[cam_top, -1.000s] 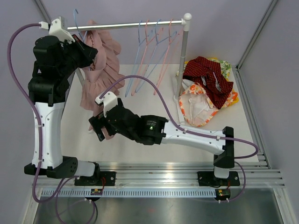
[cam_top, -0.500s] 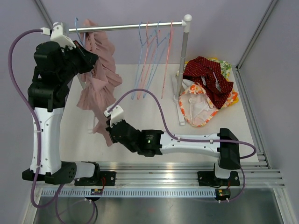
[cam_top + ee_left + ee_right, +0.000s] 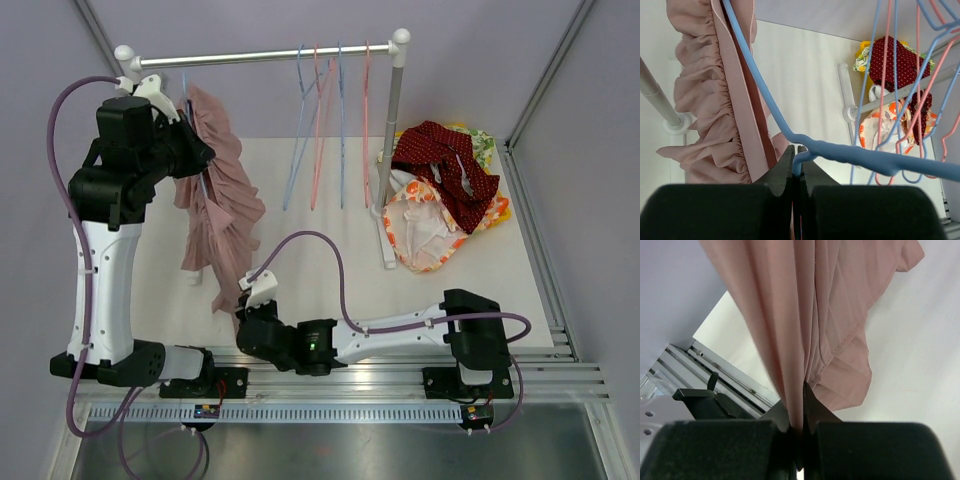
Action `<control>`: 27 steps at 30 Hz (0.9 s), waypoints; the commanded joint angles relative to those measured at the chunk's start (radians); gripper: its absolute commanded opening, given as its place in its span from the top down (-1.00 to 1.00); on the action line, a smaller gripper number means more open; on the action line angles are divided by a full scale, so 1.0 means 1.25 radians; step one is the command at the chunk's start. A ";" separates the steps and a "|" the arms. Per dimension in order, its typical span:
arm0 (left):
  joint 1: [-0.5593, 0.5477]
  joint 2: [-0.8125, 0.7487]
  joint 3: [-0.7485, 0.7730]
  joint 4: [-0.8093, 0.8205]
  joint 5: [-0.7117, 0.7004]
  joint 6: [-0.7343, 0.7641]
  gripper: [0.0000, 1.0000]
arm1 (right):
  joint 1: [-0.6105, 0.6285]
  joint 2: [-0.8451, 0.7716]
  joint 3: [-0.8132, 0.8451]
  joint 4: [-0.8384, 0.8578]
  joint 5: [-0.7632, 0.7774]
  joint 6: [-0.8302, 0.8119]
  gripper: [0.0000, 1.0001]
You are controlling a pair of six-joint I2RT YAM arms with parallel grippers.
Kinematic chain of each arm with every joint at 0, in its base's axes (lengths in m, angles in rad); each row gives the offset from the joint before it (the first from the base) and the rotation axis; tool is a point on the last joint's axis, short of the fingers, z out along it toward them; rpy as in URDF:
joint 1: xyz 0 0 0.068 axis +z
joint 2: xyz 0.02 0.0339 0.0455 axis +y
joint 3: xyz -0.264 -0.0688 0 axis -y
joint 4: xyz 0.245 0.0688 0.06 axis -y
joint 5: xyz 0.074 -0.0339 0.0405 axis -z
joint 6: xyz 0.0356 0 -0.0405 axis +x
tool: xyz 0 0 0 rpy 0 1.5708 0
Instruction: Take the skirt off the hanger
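Two grips share the pink skirt (image 3: 215, 215). It hangs from the blue hanger (image 3: 765, 107), draping from beside the left end of the rail (image 3: 260, 55) toward the near edge of the worktop (image 3: 440, 290). The right pincer (image 3: 799, 432) is clamped on a fold of the lower cloth, low and close to the arm bases. The left pincer (image 3: 796, 160) is closed on the hanger's wire at the bend by its neck, just beside the gathered waistband. To do this well, I judge the right should draw the cloth steadily down along the hanger's arm. The left should hold the hanger firm and tipped, so the waistband slides off without snagging.
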 commanded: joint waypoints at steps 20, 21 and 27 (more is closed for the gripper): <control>0.010 0.009 -0.037 0.593 -0.460 0.102 1.00 | 0.405 0.146 0.581 -1.169 0.356 0.428 1.00; 0.010 0.018 -0.029 0.594 -0.468 0.103 1.00 | 0.414 0.154 0.599 -1.191 0.357 0.437 1.00; 0.011 0.113 0.094 0.560 -0.507 0.116 1.00 | 0.474 0.190 0.644 -1.317 0.348 0.536 1.00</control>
